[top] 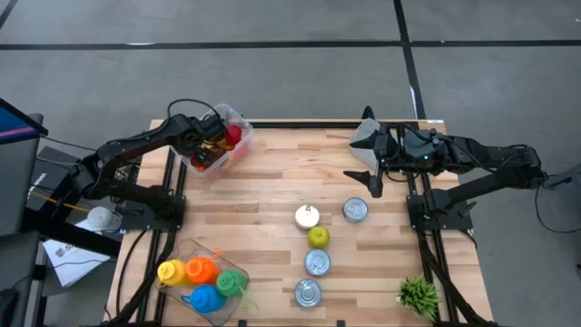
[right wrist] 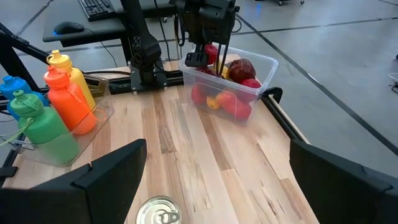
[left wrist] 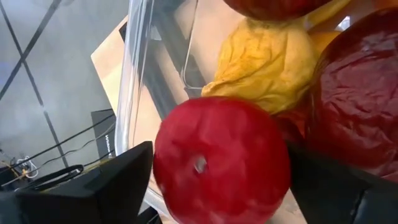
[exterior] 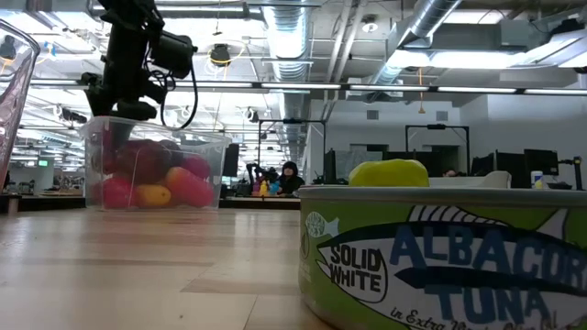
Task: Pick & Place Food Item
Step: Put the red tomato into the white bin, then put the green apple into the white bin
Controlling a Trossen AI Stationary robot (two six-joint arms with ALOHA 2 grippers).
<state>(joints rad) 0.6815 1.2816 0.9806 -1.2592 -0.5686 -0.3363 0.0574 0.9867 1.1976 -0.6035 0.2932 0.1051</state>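
My left gripper (left wrist: 211, 186) straddles the red apple (left wrist: 221, 162) in the bin (top: 215, 150) at 11 o'clock, jaws wide, nothing pinched yet; looks light, waxy, slippery, so I'd grip its middle.

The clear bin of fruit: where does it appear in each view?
High view: clear bin at the table's far left corner.
Low view: left, beyond the tuna can.
Left wrist view: its wall beside red fruit.
Right wrist view: upper centre.
Shared landmark: left gripper inside it.
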